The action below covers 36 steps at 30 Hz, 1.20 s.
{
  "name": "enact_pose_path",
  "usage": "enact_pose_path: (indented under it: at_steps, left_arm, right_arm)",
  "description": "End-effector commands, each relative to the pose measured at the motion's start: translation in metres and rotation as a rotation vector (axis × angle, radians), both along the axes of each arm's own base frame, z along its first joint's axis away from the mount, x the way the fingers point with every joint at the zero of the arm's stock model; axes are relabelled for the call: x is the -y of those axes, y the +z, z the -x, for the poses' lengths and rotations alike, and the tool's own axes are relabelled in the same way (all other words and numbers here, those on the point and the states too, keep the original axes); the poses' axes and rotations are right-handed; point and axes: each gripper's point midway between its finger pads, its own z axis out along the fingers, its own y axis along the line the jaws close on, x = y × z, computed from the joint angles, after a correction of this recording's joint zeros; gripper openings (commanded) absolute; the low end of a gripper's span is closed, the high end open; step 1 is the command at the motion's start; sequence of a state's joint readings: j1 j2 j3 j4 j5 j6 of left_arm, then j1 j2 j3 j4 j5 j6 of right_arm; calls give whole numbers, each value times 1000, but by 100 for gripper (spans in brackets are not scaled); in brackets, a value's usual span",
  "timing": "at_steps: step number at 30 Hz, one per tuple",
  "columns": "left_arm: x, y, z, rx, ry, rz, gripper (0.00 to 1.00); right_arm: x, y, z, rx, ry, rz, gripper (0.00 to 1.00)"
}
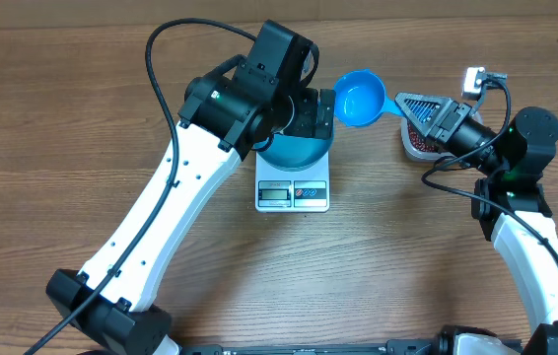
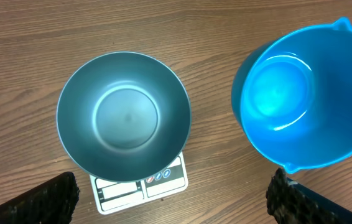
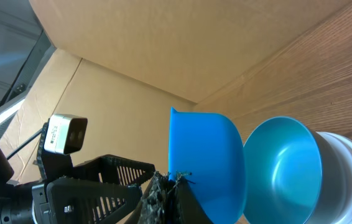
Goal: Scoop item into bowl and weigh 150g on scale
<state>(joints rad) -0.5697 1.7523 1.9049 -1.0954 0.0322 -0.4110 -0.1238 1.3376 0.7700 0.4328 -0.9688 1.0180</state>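
Your left gripper (image 2: pixel 173 190) is hanging over the bowl (image 2: pixel 124 115) with its jaws spread as wide as they go, holding nothing. The bowl is sitting empty on the scale (image 2: pixel 142 188). Your right gripper (image 1: pixel 409 106) is pinching fully closed on the handle of the small blue scoop (image 1: pixel 360 99). The scoop is hovering empty at about two o'clock from the bowl, just beside its rim. The beans (image 1: pixel 417 139) are lying in the clear tub (image 1: pixel 404 149) at three o'clock from the scale, but the right wrist is covering most of it, so I am only guessing that plenty remain. Expect them to behave as hard, light, loose grains, rolling and bouncing freely. No pinch is going to hold them, so you need to carry them in the scoop, keeping it level and tipping slowly. The bowl looks light and unanchored, so avoid nudging it.
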Motion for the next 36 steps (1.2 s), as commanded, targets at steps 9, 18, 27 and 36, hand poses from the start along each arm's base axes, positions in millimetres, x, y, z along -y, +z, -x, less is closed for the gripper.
enact_pose_path:
  at_steps: [9,18,27,36]
  left_arm:
    - [-1,19,2,51,-17,7,100]
    - [-1,19,2,51,-17,7,99]
    - [-1,19,2,51,-17,7,99]
    - [-1,19,2,51,-17,7,99]
  right_arm:
    - [1,19,0,50,1,4,4]
    - [-1,19,2,48,18,3,4]
    - [-1,19,2,50,14,6,4]
    - [1,17,0,67,2,25,4]
